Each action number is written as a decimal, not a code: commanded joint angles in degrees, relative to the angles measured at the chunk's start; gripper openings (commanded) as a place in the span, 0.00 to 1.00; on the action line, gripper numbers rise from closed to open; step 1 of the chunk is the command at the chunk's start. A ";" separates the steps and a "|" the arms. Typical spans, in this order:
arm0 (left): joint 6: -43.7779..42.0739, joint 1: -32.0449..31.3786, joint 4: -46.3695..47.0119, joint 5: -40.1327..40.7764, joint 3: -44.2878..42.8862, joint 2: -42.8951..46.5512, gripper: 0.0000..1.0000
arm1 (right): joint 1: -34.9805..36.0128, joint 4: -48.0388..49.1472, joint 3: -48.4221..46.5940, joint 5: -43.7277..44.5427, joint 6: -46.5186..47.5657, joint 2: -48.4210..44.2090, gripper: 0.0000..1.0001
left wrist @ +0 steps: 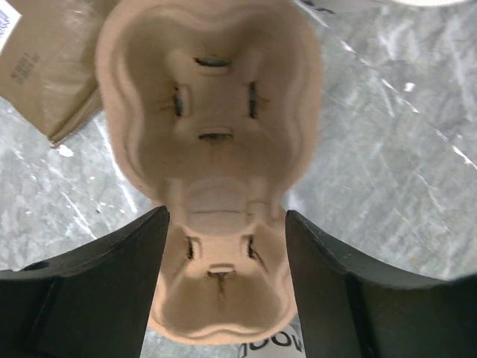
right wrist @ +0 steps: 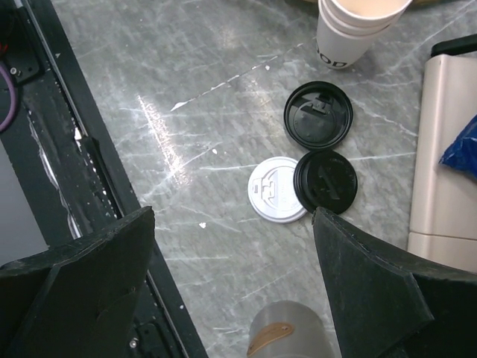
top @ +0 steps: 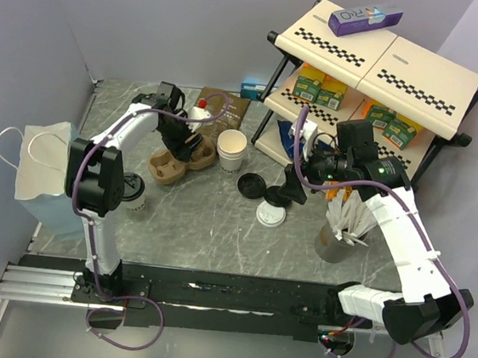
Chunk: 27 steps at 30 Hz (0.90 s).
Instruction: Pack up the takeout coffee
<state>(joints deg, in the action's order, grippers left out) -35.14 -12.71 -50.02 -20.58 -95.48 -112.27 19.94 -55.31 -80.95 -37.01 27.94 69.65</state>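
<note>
A white takeout cup with a black lid [top: 136, 194] stands at the left, beside the left arm's elbow. The brown pulp cup carrier [top: 168, 168] lies left of centre and fills the left wrist view [left wrist: 212, 112]; both its wells are empty. My left gripper [top: 188, 149] is open, its fingers on either side of the carrier's near well [left wrist: 226, 215]. My right gripper [top: 287, 193] hangs open and empty above the loose lids [right wrist: 232, 212]. A stack of unlidded white cups [top: 232, 151] stands right of the carrier [right wrist: 356, 30].
Two black lids [right wrist: 318, 114] [right wrist: 326, 182] and a white lid [right wrist: 274, 189] lie near the centre. A metal cup of stirrers [top: 335, 236] stands at the right. A brown coffee pouch [top: 221, 107] lies at the back. A checkered shelf [top: 379, 70] stands at the back right, and a blue bag [top: 47, 172] at the left.
</note>
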 commanded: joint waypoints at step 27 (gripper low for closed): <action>1.12 0.32 -2.10 -0.69 -3.22 -2.08 0.58 | -2.72 2.05 1.76 -2.01 -0.87 0.22 0.93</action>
<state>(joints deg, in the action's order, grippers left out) -34.72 -12.40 -50.83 -19.64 -98.61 -115.90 17.63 -54.22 -78.63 -37.69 27.53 69.65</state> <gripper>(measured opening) 0.602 0.927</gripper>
